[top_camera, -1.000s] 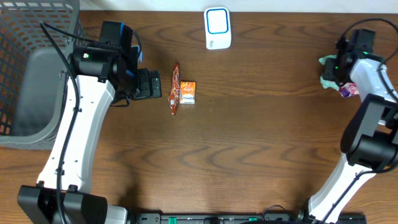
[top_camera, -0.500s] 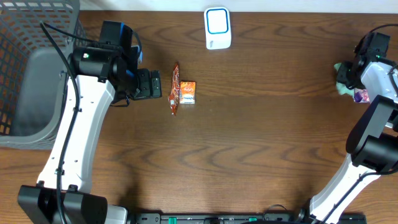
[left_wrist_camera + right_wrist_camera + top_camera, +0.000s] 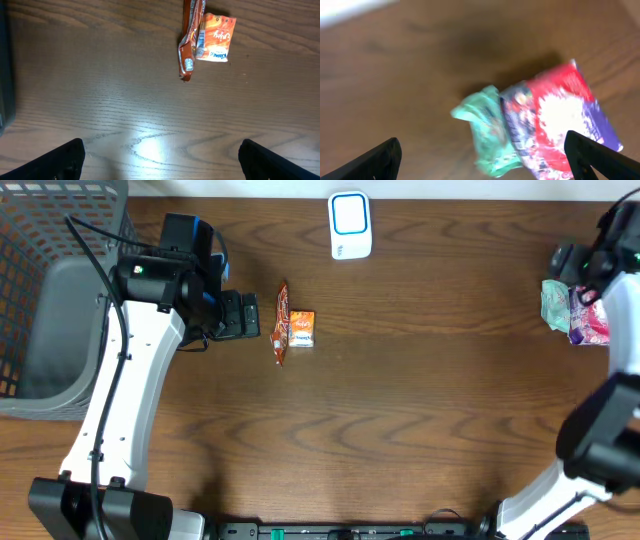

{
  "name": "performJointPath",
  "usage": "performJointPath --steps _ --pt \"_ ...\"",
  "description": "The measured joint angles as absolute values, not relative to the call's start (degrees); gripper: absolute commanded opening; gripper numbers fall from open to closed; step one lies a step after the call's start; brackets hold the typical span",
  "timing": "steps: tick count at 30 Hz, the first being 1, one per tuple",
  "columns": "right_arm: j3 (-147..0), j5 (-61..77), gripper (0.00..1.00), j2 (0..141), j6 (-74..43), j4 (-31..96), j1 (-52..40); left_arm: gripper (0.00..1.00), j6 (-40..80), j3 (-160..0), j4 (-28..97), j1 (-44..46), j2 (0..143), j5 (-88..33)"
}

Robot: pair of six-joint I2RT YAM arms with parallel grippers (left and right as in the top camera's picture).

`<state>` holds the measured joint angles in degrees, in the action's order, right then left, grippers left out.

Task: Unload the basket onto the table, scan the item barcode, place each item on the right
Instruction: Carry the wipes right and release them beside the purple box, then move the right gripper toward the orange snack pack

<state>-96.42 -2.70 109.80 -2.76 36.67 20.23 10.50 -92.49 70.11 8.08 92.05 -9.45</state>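
**While the right end effector (image 3: 487, 160) gapes, the green packet (image 3: 487, 132) lies free on the table (image 3: 400, 410)**

Seen from the right wrist, the fingers sit far apart at the lower corners and grip nothing. Below them the crumpled green packet touches a red packet (image 3: 560, 125) with a purple edge, and both rest on the wood at the table's right edge. The white scanner (image 3: 350, 225) stands at the far edge near the middle, well apart from that pair.

The left end effector (image 3: 240, 315) is also spread wide and empty. It hovers just beside a brown bar (image 3: 281, 323) and a small orange pack (image 3: 301, 328), which lie touching each other left of centre. A grey basket (image 3: 40, 280) stands at the left edge, behind the left arm.
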Motion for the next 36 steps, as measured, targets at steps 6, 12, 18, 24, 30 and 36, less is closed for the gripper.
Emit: performJointPath --steps 6,12,18,24,30,36 --pt "-97.5 14.9 0.99 101.6 -5.8 38.7 18.6 0.98 10.5 -92.5 70.1 8.1 92.1 -9.5" --pt "-97.5 33.4 0.99 101.6 -8.7 43.2 13.4 0.98 10.5 -92.5 70.1 8.1 92.1 -9.5" --pt "-97.4 37.3 0.99 102.4 -9.5 46.2 4.8 0.98 10.5 -92.5 70.1 8.1 92.1 -9.5" --pt "-97.4 33.4 0.99 105.2 -9.9 46.0 -5.3 0.98 10.5 -92.5 70.1 8.1 92.1 -9.5" --pt "-97.3 26.8 0.99 108.2 -10.0 45.1 -14.2 0.98 10.5 -92.5 70.1 8.1 92.1 -9.5" --pt "-97.3 24.3 0.99 108.7 -10.0 42.6 -19.5 0.98 10.5 -92.5 70.1 8.1 92.1 -9.5"
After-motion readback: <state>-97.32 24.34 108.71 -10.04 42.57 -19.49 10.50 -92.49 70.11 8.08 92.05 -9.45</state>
